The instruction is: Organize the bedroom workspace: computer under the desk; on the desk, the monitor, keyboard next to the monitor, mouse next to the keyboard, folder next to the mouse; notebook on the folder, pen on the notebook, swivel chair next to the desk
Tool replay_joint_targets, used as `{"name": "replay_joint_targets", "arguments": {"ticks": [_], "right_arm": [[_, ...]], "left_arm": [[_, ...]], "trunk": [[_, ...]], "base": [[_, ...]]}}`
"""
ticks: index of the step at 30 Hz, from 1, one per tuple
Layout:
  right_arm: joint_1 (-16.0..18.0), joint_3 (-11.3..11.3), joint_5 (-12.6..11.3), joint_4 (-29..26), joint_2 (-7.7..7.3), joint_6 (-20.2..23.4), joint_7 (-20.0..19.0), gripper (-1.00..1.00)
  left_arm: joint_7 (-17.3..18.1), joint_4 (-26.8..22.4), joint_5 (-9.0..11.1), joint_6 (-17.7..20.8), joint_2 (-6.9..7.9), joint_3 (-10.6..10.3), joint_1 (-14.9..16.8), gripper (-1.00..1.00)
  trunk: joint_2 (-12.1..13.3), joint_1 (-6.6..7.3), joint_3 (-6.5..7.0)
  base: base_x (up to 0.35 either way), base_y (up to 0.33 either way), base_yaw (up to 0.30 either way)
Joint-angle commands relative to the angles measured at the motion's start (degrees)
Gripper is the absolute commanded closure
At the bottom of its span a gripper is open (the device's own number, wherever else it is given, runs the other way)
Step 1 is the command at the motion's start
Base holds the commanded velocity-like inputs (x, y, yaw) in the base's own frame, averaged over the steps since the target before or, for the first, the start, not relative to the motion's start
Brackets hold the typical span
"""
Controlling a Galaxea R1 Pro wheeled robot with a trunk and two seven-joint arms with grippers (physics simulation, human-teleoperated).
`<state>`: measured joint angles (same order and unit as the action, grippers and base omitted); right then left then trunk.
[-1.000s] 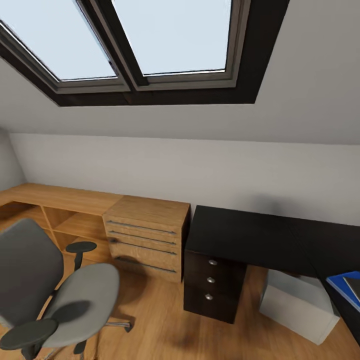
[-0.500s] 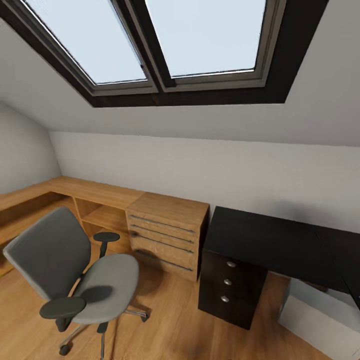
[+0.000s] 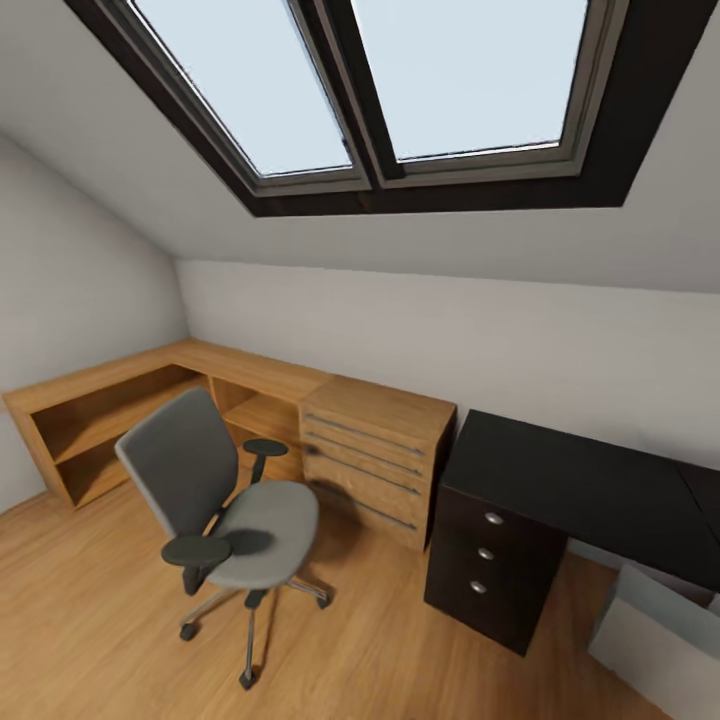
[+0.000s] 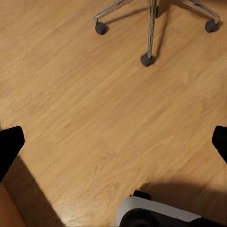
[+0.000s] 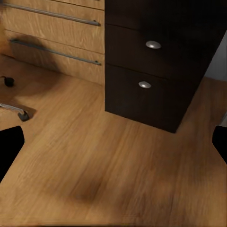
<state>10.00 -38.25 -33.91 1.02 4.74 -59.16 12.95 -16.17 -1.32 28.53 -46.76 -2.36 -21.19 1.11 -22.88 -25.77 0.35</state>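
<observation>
The swivel chair (image 3: 250, 520) stands on the wood floor at the left of the head view, its grey seat bare. To its right is the desk (image 3: 590, 480) with black drawers (image 3: 487, 560), and the light-grey computer (image 3: 660, 640) sits under its top. My left gripper (image 4: 113, 146) hangs open over the floor near the chair's metal base (image 4: 151, 28). My right gripper (image 5: 113, 146) is open too, low in front of the desk drawers (image 5: 156, 61). Monitor, keyboard, mouse, folder, notebook and pen are out of view.
A light-wood drawer chest (image 3: 375, 460) stands between chair and desk, also seen in the right wrist view (image 5: 52, 28). A low wooden shelf unit (image 3: 110, 410) runs along the left corner. Skylights sit in the sloped ceiling. My own base (image 4: 156, 215) is near the chair's castors.
The head camera has swung left, so the whole picture shifted right. The blue folder at the right edge left the frame and the chair came fully into it.
</observation>
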Motion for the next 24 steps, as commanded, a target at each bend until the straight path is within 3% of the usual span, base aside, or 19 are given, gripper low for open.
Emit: {"name": "replay_joint_targets", "arguments": {"ticks": [1,8,17,24], "right_arm": [[0.0,-0.5,-0.2,0.1,0.02,-0.1,0.3,-1.00],[0.0,-0.6,-0.2,0.1,0.04,0.3,0.3,-1.00],[0.0,-0.6,-0.2,-0.1,0.09,5.3,0.3,-1.00],[0.0,-0.6,-0.1,-0.1,0.08,5.9,0.3,-1.00]], "left_arm": [[-0.4,0.0,0.2,0.0,-0.02,-0.5,0.0,-1.00],[-0.4,0.0,0.2,0.2,-0.07,-0.5,0.0,-1.00],[-0.4,0.0,0.2,0.3,-0.04,-0.5,0.0,-1.00],[-0.4,0.0,0.2,0.3,-0.10,-0.5,0.0,-1.00]], "trunk": [[0.0,-0.01,-0.02],[0.0,-0.01,-0.02],[0.0,-0.01,-0.02],[0.0,-0.01,-0.02]], "base": [[-0.091,-0.050,0.285],[-0.031,-0.017,0.285],[-0.004,-0.002,0.285],[0.000,0.000,0.285]]}}
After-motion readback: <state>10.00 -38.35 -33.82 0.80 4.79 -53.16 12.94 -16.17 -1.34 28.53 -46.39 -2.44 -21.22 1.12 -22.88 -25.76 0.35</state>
